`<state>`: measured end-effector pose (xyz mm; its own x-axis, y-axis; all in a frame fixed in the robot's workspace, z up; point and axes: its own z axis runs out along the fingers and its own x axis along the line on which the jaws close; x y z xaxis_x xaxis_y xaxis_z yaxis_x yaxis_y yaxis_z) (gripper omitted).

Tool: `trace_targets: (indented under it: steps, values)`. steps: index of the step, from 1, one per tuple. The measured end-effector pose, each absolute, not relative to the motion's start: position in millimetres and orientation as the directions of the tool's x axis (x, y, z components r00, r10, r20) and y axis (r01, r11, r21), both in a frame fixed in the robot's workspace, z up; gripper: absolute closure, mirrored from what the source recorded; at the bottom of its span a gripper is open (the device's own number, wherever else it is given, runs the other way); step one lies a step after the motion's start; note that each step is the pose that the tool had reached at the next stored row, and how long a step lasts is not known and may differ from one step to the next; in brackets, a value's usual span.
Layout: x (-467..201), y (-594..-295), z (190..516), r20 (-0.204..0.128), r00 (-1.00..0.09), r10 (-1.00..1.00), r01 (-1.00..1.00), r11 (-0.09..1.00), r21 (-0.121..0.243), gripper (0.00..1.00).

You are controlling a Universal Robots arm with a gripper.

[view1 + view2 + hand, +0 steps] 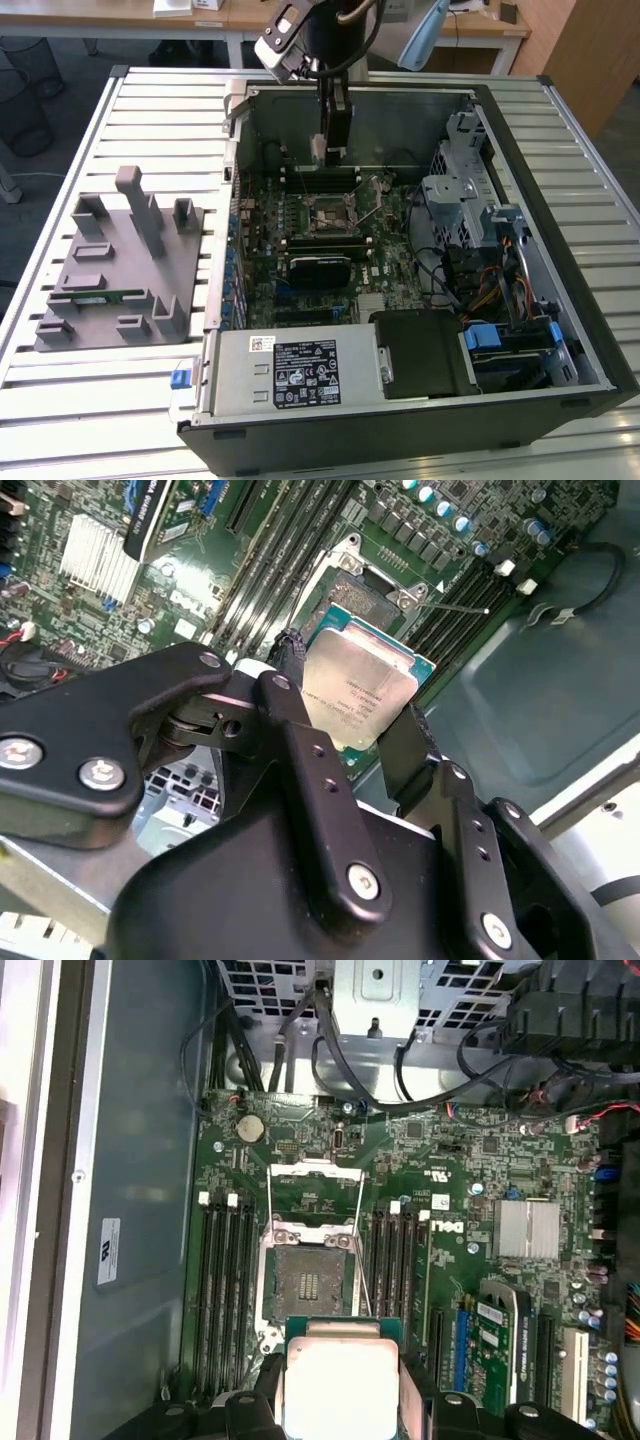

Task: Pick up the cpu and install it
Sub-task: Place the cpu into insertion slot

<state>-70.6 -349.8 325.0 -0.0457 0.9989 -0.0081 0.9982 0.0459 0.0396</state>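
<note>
Fingers (300, 742) pinch the cpu (360, 692) by opposite edges near the open socket (312, 1285); it looks light, stiff, probably delicate underneath.

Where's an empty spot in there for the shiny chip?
The open socket between the memory slots is bare; so is the case panel beside them. Cables crowd the exterior view's right. The gripper holds the cpu.

cpu (340, 1385): 1
gripper (345, 688): 1, two fingers (300, 740)
open socket (312, 1285): 1
memory slot banks (228, 1290): 2, one each side of socket
finned heatsink (527, 1230): 1
coin cell (249, 1126): 1
computer case (400, 435): 1
power supply (290, 370), near end of case: 1
grey fixture (110, 270), exterior view's left: 1
green memory stick (100, 296) on it: 1
</note>
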Motion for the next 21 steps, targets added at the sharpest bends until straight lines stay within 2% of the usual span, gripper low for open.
trace_targets:
  steps: [21]
  values:
    - [-63, -347, 293, -0.008, -0.046, 0.999, 0.998, 0.046, 0.044, 0.46]
